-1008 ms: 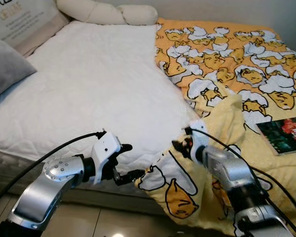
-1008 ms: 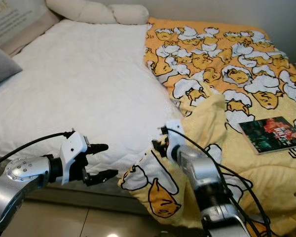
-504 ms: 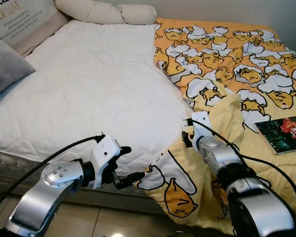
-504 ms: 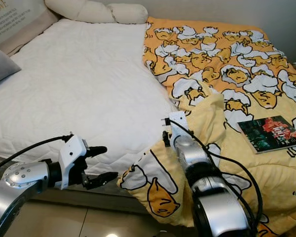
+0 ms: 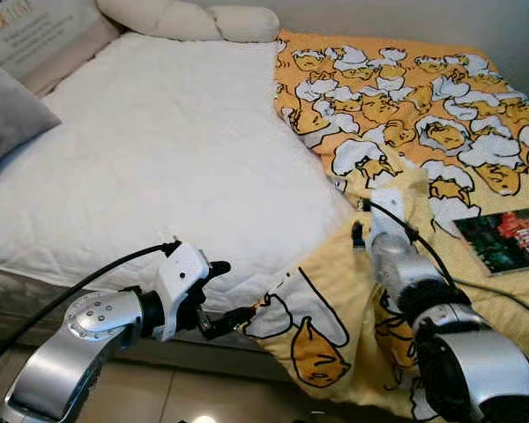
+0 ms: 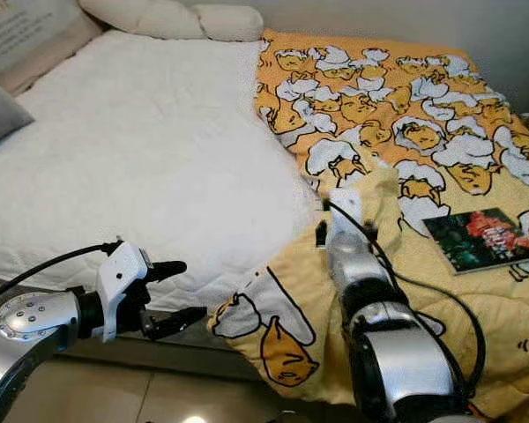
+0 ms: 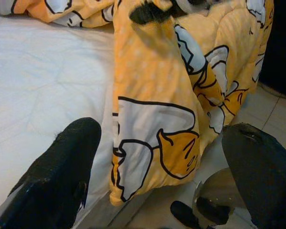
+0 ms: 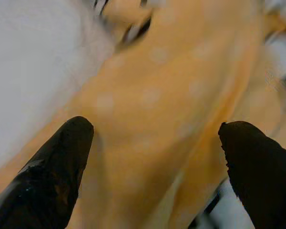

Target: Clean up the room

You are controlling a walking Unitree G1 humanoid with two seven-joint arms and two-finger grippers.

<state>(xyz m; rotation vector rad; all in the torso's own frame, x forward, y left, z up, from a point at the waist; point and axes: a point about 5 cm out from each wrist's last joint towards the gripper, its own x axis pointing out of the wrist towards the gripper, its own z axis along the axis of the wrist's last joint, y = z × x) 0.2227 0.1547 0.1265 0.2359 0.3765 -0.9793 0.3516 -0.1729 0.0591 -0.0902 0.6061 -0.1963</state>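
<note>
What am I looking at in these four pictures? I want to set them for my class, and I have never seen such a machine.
This is a humanoid robot tidying a bedroom. The two wide pictures come from the two eyes of a camera on its head, looking down at a bed. The two close pictures come from cameras on its wrists, looking along each gripper's black fingers.

On the bed lie a white mattress cover, a yellow cartoon-print blanket covering the right side, a book on the blanket, a grey pillow and cream cushions at the head.

The left gripper is open, beside the blanket corner hanging off the bed's edge. The right gripper is open too, close over a raised fold of the blanket. Nothing is held.
</note>
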